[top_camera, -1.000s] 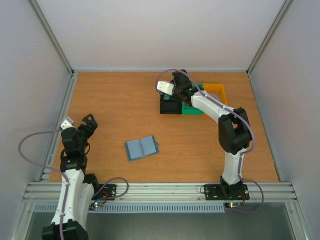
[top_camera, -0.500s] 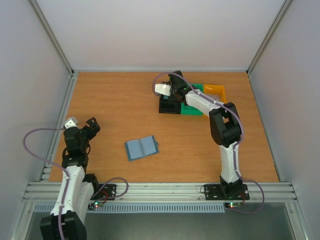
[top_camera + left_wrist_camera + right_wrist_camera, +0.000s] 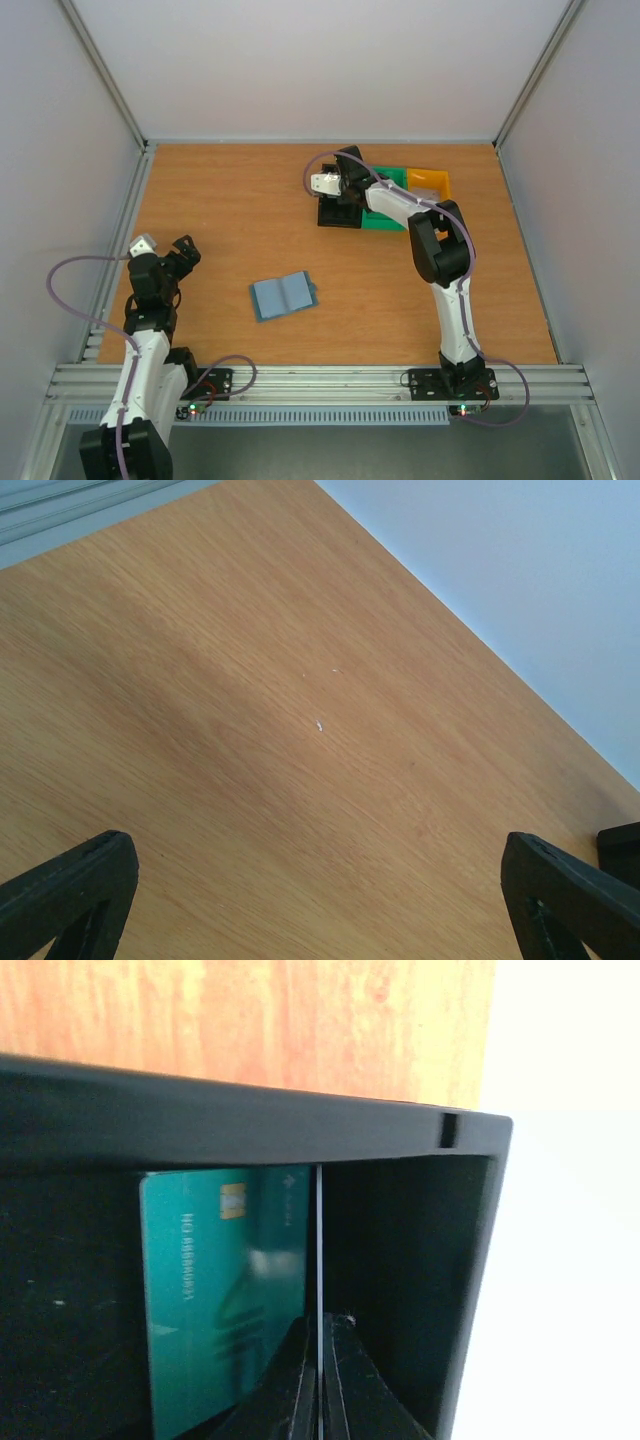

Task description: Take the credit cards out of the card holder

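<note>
Near the middle of the table's (image 3: 230, 200) left edge the left gripper (image 3: 183, 250) hangs spread wide, empty. The card holder (image 3: 284, 295) lies open nearer the front edge. Toward the far edge the right arm reaches out long. Only its wrist view shows the right gripper (image 3: 320, 1325) pinching a thin card (image 3: 318, 1240) edge-on inside the black bin (image 3: 250, 1120), beside a teal card (image 3: 220, 1290).

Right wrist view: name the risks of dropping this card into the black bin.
1. The right gripper pinches the held card edge-on, close beside the teal card standing in the black bin; lowering may scrape or topple it.
2. Only the held card's near edge is gripped, so it could pivot when released.
</note>
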Motion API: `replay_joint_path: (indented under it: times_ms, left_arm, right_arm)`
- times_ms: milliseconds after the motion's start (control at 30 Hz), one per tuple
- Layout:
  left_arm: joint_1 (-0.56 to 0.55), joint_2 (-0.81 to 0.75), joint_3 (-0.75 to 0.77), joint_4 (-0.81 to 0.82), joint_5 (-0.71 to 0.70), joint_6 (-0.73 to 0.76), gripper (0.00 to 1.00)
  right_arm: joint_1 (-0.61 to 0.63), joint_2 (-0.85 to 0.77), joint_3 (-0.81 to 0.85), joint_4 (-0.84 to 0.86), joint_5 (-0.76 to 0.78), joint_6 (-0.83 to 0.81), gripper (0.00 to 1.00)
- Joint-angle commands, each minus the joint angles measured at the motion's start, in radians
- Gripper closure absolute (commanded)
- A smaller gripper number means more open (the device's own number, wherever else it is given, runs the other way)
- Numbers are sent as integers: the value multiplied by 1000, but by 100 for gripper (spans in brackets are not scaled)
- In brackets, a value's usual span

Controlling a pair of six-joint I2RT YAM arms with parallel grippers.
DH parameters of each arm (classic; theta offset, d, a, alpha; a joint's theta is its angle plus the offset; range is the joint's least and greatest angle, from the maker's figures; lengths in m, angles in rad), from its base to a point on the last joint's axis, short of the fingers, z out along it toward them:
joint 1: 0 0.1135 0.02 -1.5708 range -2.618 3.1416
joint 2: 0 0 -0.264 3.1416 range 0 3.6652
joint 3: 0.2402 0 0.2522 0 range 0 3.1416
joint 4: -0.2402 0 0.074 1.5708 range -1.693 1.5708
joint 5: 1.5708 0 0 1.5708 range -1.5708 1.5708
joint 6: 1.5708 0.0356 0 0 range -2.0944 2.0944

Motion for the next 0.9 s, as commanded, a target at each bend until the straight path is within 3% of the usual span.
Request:
replay_joint_path:
  times_ms: [0,200,533,600,700,867]
  left_arm:
    - [4,3,-10,66,-16,7,1]
    - [4,2,-11,63,-18,7,1]
    - [4,0,-12,57,-18,-7,1]
    - [3,-2,-12,59,-19,-9,1]
    - [5,-3,-12,59,-19,-10,1]
    - [4,1,-13,52,-26,-11,1]
  right_arm:
    - [-5,29,45,8,27,-35,95]
    - [-5,60,56,28,36,-52,87]
    - [-5,26,67,-79,-1,-22,76]
    - [-5,21,81,-102,-1,-2,65]
    - [-6,21,145,-197,-14,47,39]
    - [-5,-17,167,-207,-35,92,25]
